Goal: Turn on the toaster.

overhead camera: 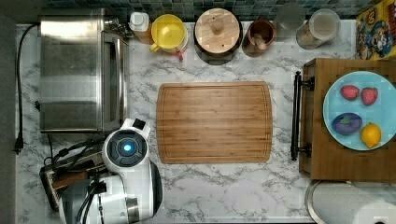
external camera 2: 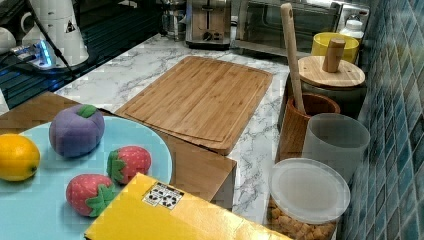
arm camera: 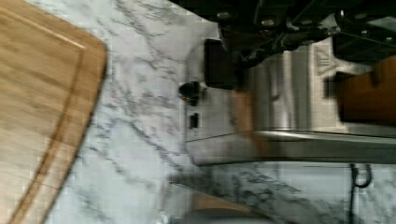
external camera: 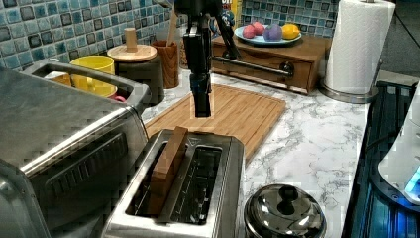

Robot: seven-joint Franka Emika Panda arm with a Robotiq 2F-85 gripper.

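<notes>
Your claw [external camera: 202, 106] is hanging just above the toaster [external camera: 185, 188] – lever end lying at 12 o'clock in the left view, slots running 12-to-6 – finger state I cannot tell.

In the top view the arm [overhead camera: 126, 182] covers most of the toaster [overhead camera: 63, 175], leaving just a dark corner and some cords showing beside the toaster oven [overhead camera: 77, 70], and the paper towel roll [overhead camera: 355, 205] is cut by the top view's lower right edge. In the left view the tool [external camera: 202, 106] hangs above the toaster's [external camera: 188, 188] front end, its upper part lost past the top edge, and whether its fingers are parted cannot be told. In the wrist view the tool's dark body [arm camera: 280, 28] hides part of the toaster's [arm camera: 280, 116] front face, whose knob [arm camera: 190, 89] is blurred.
</notes>
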